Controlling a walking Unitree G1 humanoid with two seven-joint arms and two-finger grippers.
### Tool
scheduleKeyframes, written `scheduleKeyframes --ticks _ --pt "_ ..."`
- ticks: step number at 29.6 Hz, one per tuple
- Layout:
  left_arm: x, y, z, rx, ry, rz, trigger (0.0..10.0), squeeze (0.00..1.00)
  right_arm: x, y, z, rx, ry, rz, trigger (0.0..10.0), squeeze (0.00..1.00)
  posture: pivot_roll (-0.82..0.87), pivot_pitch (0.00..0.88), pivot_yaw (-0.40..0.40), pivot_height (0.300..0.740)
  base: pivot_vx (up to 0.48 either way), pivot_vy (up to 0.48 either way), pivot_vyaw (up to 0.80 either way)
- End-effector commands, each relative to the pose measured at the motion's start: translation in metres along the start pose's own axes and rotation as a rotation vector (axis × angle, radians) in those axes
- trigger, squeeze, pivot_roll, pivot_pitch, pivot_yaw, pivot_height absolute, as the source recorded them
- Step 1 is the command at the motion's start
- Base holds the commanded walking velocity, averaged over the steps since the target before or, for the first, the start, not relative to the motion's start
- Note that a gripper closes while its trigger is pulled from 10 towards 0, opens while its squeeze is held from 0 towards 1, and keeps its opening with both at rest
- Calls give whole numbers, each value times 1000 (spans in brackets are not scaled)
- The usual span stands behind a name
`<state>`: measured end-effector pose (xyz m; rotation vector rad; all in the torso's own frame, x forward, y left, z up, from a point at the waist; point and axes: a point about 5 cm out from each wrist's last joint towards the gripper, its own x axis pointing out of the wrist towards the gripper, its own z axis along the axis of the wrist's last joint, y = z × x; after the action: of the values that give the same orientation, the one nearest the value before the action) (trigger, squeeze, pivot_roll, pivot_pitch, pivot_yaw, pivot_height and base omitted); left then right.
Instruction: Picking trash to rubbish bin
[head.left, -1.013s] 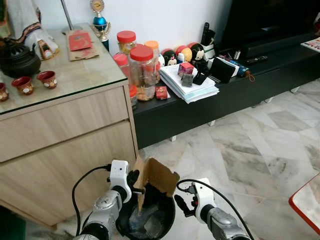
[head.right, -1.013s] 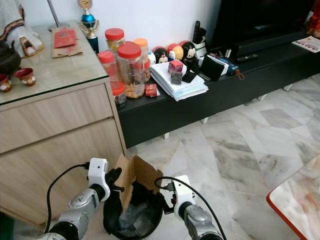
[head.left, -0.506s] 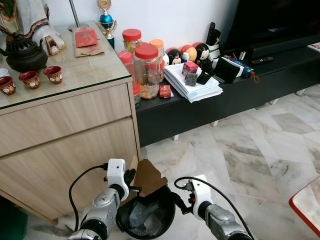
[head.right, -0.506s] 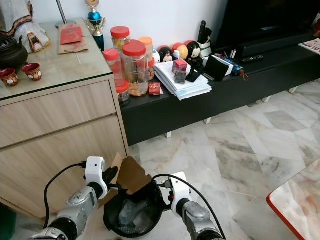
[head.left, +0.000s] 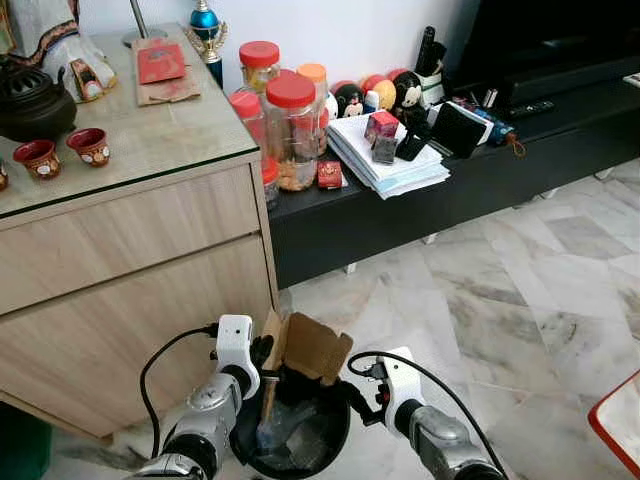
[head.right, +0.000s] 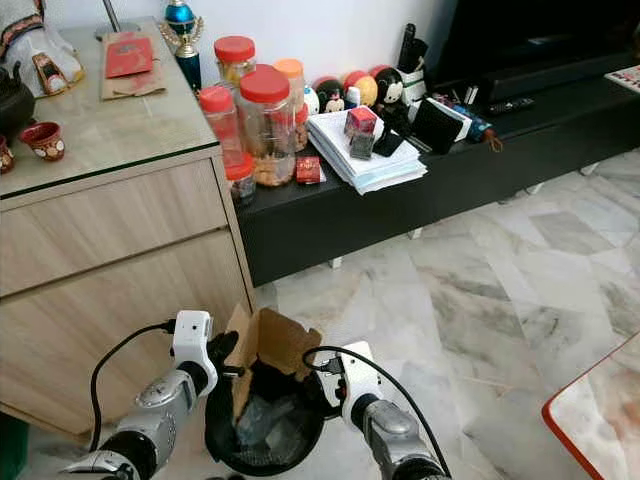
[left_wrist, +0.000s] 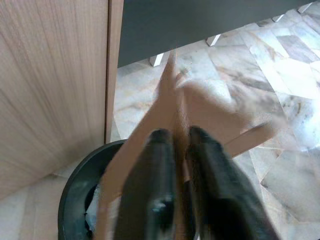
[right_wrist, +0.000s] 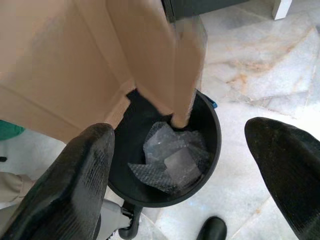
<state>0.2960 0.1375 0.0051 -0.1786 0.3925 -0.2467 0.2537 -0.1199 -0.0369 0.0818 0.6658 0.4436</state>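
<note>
Cabinet: the light wooden cabinet with a glass top (head.left: 130, 230) stands at the far left, just beside the bin.
Left gripper: the left gripper (head.left: 262, 362) has its two black fingers (left_wrist: 160, 180) pressed narrow on one wall of the open brown cardboard box (head.left: 305, 345), holding it over the bin so that it can go in.
Trash: the box stands partly inside the round black rubbish bin (right_wrist: 207, 150), its upper part above the rim; it looks too wide to fall in freely.
Bin: it already holds clear bubble wrap (right_wrist: 167, 157).
Right gripper: the right gripper (right_wrist: 190, 165) is spread wide and holds nothing, beside the bin, probably ready to push the cardboard.
Floor: pale marble tiles (head.left: 480, 290).
</note>
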Motion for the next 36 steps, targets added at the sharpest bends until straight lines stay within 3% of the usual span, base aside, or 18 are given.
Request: scheduleKeyframes --ticks 1,12,13,14,15,20,21,26,28,36 --pt "-2 0 -5 -12 14 2 10000 1000 1 1 3 -4 -16 5 10000 0 2 94 -36 740 0 0 0" --pt "-2 -1 -8 -1 27 -7 10000 1000 1 1 2 -4 -13 0 10000 0 1 93 -34 740 0 0 0" --pt "-3 1 -9 14 34 3 10000 847 1 1 1 -2 -11 -2 10000 0 2 94 -34 740 0 0 0" --pt "-4 2 -11 26 40 12 10000 63 0 1 1 -1 -11 -5 10000 0 2 94 -34 740 0 0 0" --pt "-6 4 -14 36 52 28 10000 0 0 0 0 2 -10 -11 10000 0 2 94 -34 740 0 0 0" --pt "-27 30 -43 17 169 192 10000 0 -5 -9 -8 21 10 -89 10000 0 5 93 -30 740 0 0 0" --pt "-38 39 -56 14 214 251 10000 0 -8 -14 -12 23 23 -133 10000 0 6 91 -28 740 0 0 0" --pt "-72 56 -94 29 356 351 10000 0 -19 -29 -30 74 75 -242 10000 0 11 93 -26 740 0 0 0" --pt "-94 66 -112 -4 411 446 10000 0 -26 -35 -41 104 102 -288 10000 0 14 95 -24 740 0 0 0" --pt "-123 71 -138 -34 520 542 10000 0 -41 -43 -66 139 177 -390 10000 0 20 94 -25 740 0 0 0"
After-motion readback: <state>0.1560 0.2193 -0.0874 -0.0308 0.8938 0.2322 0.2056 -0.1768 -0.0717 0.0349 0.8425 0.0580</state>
